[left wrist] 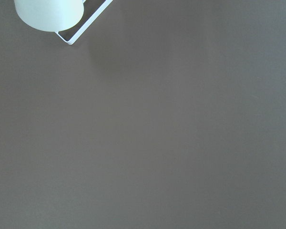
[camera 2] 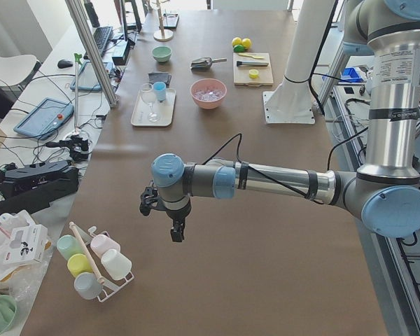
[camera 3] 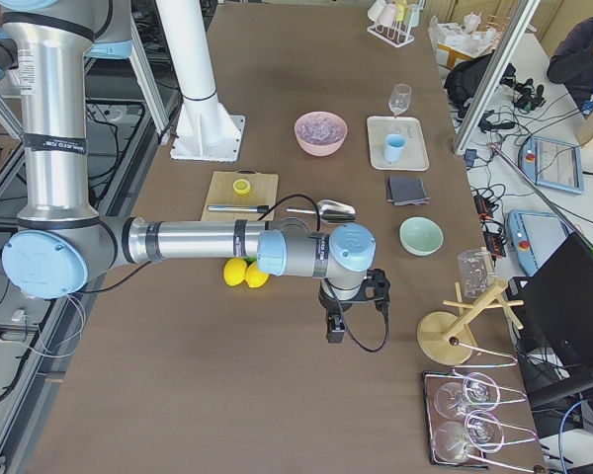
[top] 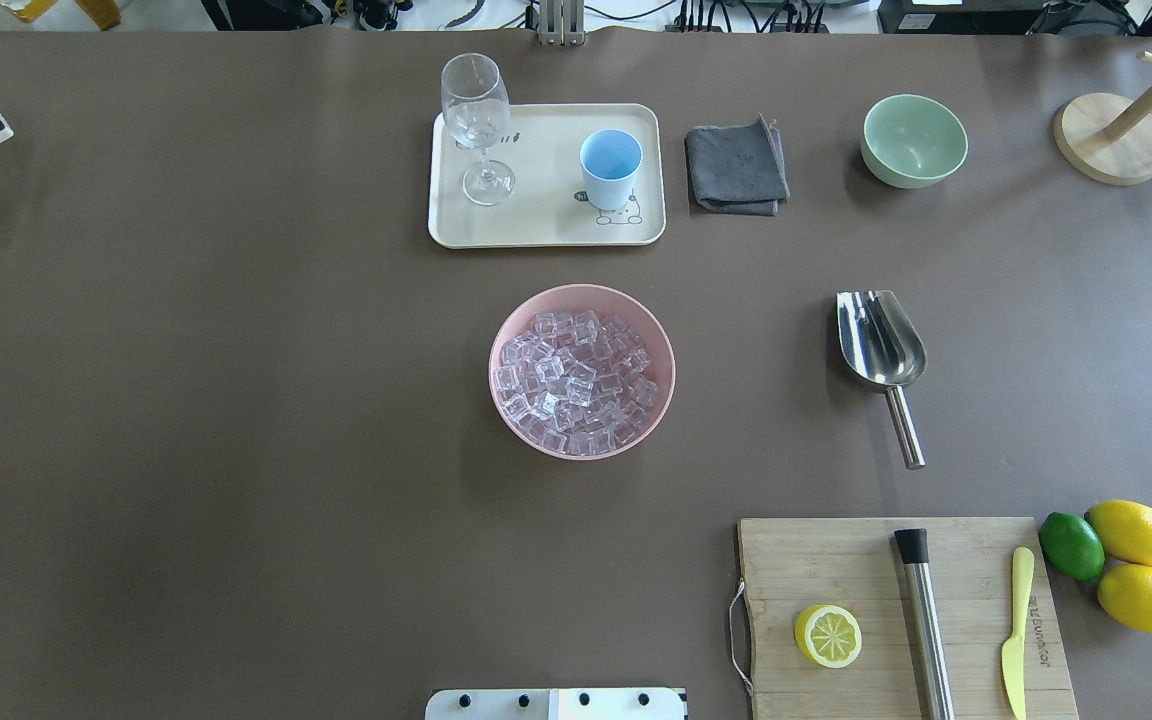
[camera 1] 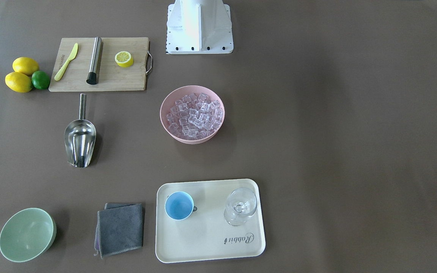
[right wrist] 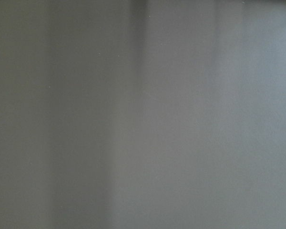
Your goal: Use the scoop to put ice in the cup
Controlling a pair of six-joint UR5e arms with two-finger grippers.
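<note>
1. Under both wrist cameras I see little but bare brown surface (right wrist: 143, 114). The left one also catches a corner of a wire rack (left wrist: 88, 26).
2. My left fingers (camera 2: 176, 233) and right fingers (camera 3: 333, 329) point down over bare surface, each well apart from the work. They show only in the side views, so I cannot tell whether they are wide or narrow.
3. The scoop (top: 881, 345) lies on my right, between the board (top: 836, 560) and the green bowl (top: 914, 140). Its trough is empty and faces away from me. Its thin handle (top: 904, 425) points back toward me at a slight slant.
4. The ice (top: 576, 370) is heaped in the pink bowl (top: 492, 365) at the centre. Beyond it the cup (top: 610, 165) stands upright and empty on the tray (top: 536, 225), near the glass (top: 476, 110).
5. Nothing is started, so I judge the step is fetching the scoop, and my right arm is the natural one for it.
6. To do it well, I would come down over the middle of the handle with the fingers spread wide. I would turn the wrist so they cross the handle squarely, matching its slant.
7. The handle looks to sit low on the surface, so I must go low before closing. It is round and shiny, so I expect it to roll or slip, and a firm, centred squeeze matters.
8. I should approach from above and stay off the board's edge.
9. The cup's mouth looks narrower than the trough, so a modest load of ice will pour more cleanly.
</note>
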